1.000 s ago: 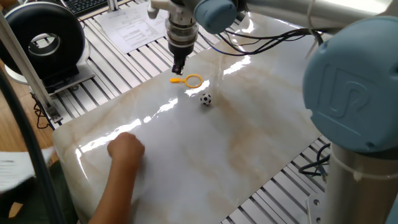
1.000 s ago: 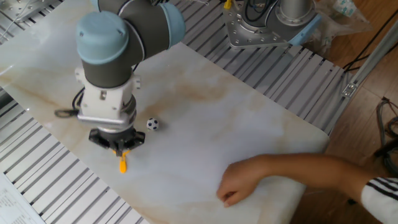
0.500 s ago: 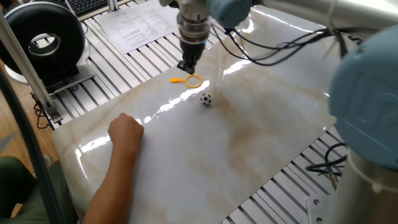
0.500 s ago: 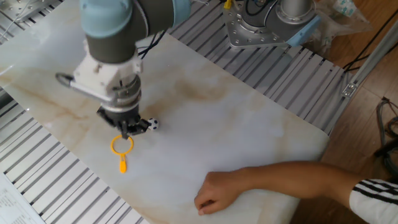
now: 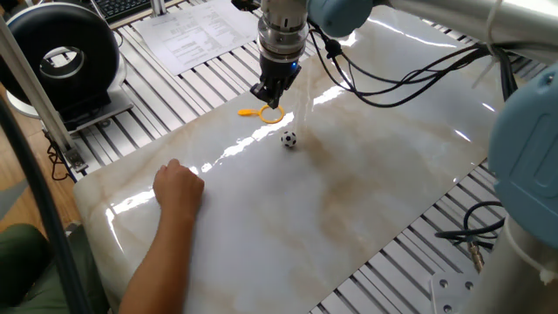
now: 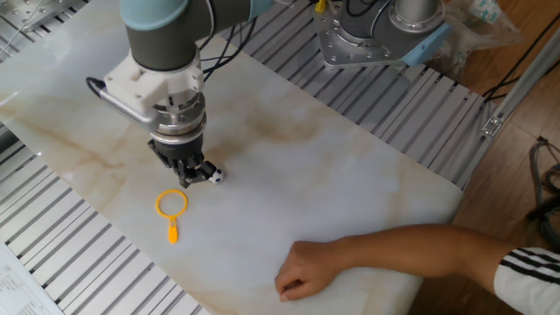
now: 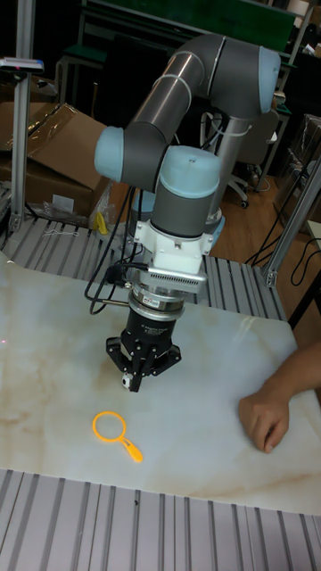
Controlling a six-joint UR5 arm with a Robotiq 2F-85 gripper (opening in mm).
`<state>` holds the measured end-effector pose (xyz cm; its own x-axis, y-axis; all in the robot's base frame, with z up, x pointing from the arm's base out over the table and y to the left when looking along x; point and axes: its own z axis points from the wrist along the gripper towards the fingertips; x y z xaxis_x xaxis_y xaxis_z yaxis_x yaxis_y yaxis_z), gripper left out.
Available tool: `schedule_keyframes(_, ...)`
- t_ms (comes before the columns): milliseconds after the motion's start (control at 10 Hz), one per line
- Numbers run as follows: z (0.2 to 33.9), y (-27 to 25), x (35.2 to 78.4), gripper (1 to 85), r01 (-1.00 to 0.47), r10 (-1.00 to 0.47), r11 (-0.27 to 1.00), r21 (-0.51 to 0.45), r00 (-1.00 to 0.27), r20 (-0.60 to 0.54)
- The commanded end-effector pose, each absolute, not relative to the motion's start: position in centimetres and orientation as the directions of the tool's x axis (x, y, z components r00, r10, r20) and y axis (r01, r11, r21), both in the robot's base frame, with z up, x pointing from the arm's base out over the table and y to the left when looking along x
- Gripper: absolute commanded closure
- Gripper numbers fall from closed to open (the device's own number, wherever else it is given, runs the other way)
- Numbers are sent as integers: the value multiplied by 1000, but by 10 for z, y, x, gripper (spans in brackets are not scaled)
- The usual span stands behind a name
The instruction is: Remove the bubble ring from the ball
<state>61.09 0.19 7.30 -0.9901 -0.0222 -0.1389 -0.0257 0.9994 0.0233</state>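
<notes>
Small thin yellow-orange plastic bubble ring (image 6: 171,204) with short straight handle lies flat on the glossy marble-pattern tabletop (image 6: 350,192), left of centre in the other fixed view, lower left in the tall fixed view (image 7: 111,427). Ring is empty, nothing inside the hoop. Tiny white ball with black soccer patches (image 5: 289,138) sits on the tabletop apart from the ring, upper centre of one fixed view; in the other fixed view it peeks out just right of the fingertips (image 6: 215,175). Black two-finger gripper (image 6: 193,173) hangs above the table between ring and ball, holding nothing; fingers look close together but cannot tell for sure whether parted or closed. A person's bare hand (image 5: 178,186) rests on the tabletop at lower left of one fixed view, well apart from ring and ball
</notes>
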Motion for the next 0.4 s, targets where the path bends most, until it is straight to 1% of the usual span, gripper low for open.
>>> schedule_keyframes(0,80,5,612,843,4,9,999,35,-990,-143)
schedule_keyframes(300,79,3,614,843,-14,-11,1000,24,-989,-147)
